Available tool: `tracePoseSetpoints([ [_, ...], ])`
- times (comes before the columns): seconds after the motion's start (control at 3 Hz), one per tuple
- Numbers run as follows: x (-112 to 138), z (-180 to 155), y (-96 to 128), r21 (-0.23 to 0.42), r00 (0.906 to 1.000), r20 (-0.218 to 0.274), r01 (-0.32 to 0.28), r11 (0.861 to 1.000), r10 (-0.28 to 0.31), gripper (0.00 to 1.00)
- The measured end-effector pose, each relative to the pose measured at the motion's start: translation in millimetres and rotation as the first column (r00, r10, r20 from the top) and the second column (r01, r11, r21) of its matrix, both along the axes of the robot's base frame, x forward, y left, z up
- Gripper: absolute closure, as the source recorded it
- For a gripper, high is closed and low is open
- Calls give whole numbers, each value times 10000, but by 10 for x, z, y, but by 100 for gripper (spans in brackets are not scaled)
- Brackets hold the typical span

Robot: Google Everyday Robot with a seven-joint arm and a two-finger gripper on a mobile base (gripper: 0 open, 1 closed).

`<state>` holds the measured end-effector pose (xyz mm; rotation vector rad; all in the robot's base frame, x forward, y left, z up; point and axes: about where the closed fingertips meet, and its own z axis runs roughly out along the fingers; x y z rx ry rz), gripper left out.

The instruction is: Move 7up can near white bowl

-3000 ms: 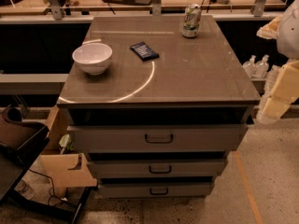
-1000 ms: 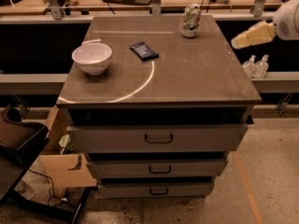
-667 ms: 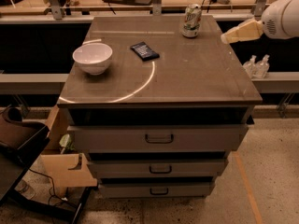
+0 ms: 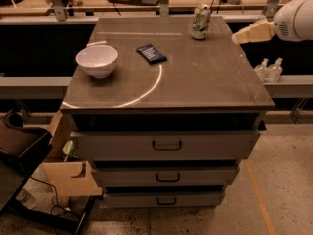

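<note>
The 7up can (image 4: 200, 22) stands upright near the back right corner of the grey cabinet top (image 4: 205, 82). The white bowl (image 4: 97, 60) sits on the left side of the top, far from the can. My gripper (image 4: 240, 36), cream-coloured on a white arm (image 4: 293, 16), reaches in from the right edge. It hovers just right of the can at about can height and does not touch it. It holds nothing that I can see.
A flat dark blue packet (image 4: 151, 53) lies between the bowl and the can. The cabinet has three drawers (image 4: 166, 145) in front. Two small clear bottles (image 4: 269, 69) stand on a shelf to the right. A cardboard box (image 4: 68, 175) sits on the floor at the left.
My gripper has moved from beside the cabinet's right side and swung left, toward the can. The can, bowl and packet have not moved.
</note>
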<state>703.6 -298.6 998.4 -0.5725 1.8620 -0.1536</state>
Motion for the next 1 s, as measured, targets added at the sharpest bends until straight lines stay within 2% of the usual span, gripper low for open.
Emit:
tracePoseSetpoints([
  [0.33, 407, -26, 85, 821, 9961, 844, -328, 9961, 259, 0],
  [0.67, 909, -137, 131, 1542, 9884, 1431, -726, 9854, 504, 0],
  [1.0, 1363, -118, 196, 1766, 9836, 1696, -917, 9800, 615, 0],
])
